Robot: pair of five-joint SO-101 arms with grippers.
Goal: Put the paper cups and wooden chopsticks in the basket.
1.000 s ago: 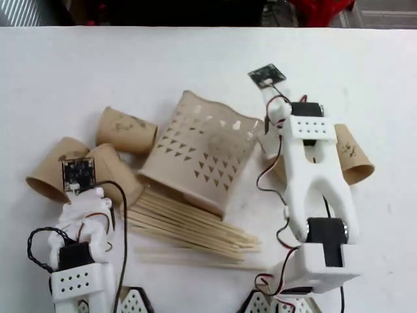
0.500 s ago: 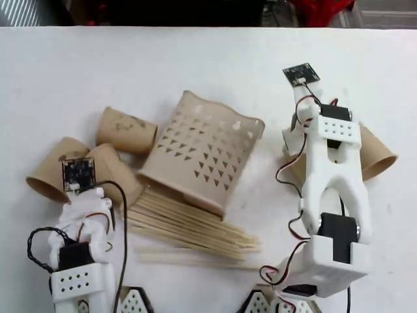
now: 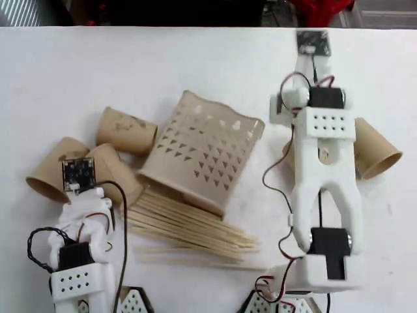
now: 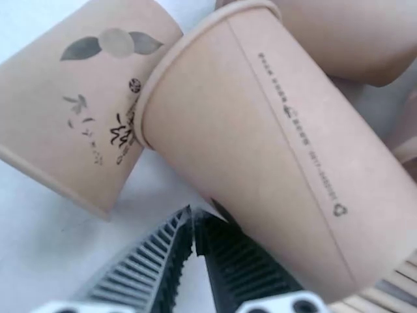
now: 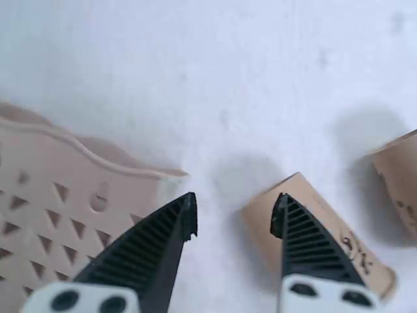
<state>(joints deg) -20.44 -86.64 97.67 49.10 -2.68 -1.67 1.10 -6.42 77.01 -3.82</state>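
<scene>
Five paper cups (image 3: pixel 127 130) on their sides on the table (image 3: pixel 195 59), none in the basket (image 3: pixel 202 153). Basket tipped over too, wavy mouth rim just beside one finger of the right gripper (image 5: pixel 234 199). Right fingers (image 5: pixel 150 248) spread wide, nothing between them. Beyond the other finger, on the side away from the basket, the nearer cup (image 5: pixel 355 251): flat on its side, partly hidden behind that finger, long axis slanting away from the gap rather than through it. Farther out on the same side, clear of the tips, a second cup (image 5: pixel 401 182). Probably calls for a sideways shift toward the nearer cup, then a close across its round body, not along its length. Short carry afterwards, judging by the basket mouth so near.

Left gripper (image 4: pixel 194 212) with fingers pressed together, empty. Just ahead of the tips, the closest cup (image 4: pixel 280 150), lying crosswise, rim up against a printed cup (image 4: pixel 85 111). Needs opening before any grasp there. Off to one side of those tips, wooden chopsticks (image 3: pixel 195 228) in a loose sheaf along the basket's wall, long axis running across between the two grippers, nearer the left.
</scene>
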